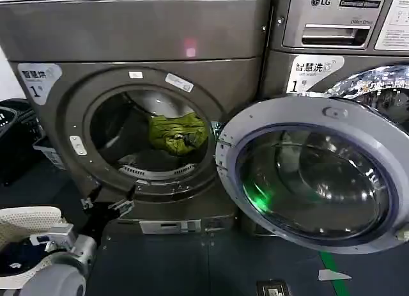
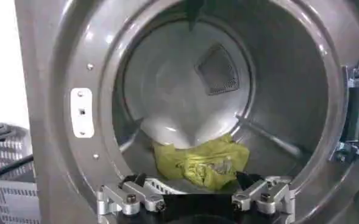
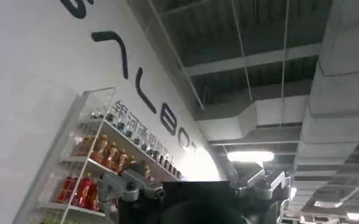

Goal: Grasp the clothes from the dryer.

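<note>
The grey dryer (image 1: 128, 34) stands with its round opening facing me. Its glass door (image 1: 313, 174) is swung wide to the right. Crumpled yellow-green clothes (image 1: 177, 133) lie on the drum floor toward the right. My left gripper (image 1: 107, 205) hovers open just below and in front of the lower left rim of the opening, outside the drum. In the left wrist view the clothes (image 2: 200, 161) lie beyond the open left gripper (image 2: 191, 181), apart from its fingertips. My right gripper (image 3: 194, 179) points up at the ceiling, open and empty.
A second machine (image 1: 339, 27) stands right of the dryer, partly behind the open door. A dark basket (image 1: 13, 136) and a white crate (image 1: 50, 154) sit left of the dryer. A white mesh basket (image 1: 25, 222) with dark cloth is near my left arm.
</note>
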Robot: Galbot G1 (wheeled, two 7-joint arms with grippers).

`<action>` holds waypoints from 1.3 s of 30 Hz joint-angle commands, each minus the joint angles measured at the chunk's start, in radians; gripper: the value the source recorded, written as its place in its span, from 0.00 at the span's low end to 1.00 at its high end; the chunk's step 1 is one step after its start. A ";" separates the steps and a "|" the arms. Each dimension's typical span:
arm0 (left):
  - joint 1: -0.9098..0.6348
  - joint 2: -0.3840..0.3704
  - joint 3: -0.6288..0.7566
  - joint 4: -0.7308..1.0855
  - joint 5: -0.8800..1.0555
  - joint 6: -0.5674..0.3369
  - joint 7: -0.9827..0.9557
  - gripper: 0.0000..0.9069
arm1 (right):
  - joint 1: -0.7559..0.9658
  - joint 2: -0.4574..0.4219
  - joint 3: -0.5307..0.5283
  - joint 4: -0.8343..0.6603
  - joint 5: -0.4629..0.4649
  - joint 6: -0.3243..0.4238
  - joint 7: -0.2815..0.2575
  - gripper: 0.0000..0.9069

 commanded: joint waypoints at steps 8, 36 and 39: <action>-0.011 0.003 -0.001 0.009 -0.002 -0.002 0.002 1.00 | -0.002 0.003 0.000 0.005 0.001 0.006 -0.003 1.00; -0.416 0.037 0.123 0.418 -0.017 -0.112 0.038 1.00 | -0.075 0.005 0.062 0.062 0.026 -0.013 -0.002 1.00; -0.521 0.036 0.145 0.523 -0.003 -0.135 0.037 1.00 | -0.077 0.006 0.065 0.064 0.028 -0.009 -0.009 1.00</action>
